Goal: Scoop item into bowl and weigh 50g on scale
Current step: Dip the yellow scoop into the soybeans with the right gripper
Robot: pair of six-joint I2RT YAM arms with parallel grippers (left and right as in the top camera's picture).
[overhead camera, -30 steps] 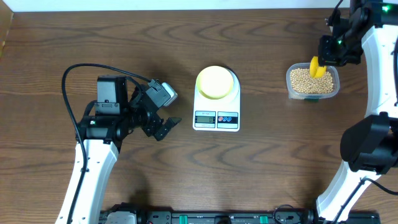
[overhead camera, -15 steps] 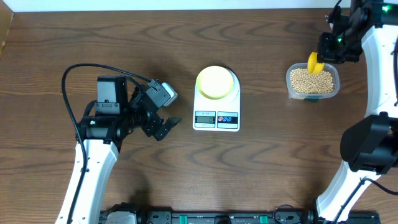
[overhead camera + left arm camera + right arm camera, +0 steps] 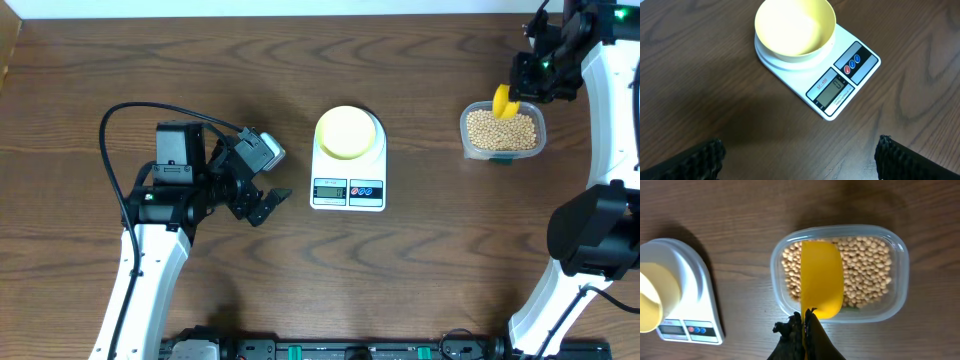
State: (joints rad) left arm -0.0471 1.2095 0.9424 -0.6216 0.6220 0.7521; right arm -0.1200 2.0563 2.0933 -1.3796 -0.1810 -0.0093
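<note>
A yellow plastic scoop (image 3: 821,277) is gripped by the right end effector (image 3: 805,317) above small round tan beans (image 3: 865,270) in a clear plastic tub (image 3: 897,280). The smooth pale yellow bowl (image 3: 794,27) is seated on the white scale (image 3: 840,85). The left end effector (image 3: 800,162) is spread wide.

Dark brown wood-grain desk (image 3: 450,250) filled nearly whole overhead frame. Grain ran in long wavy bands, left to right. Narrow pale strip (image 3: 250,8) lay along top edge of frame, past desk's far edge; wall or floor, could not tell. Tan surface (image 3: 6,55) showed at upper left, nature unclear. Light was even and soft. Shadows on desk were faint and blurred. Both wrist views showed same wood.
</note>
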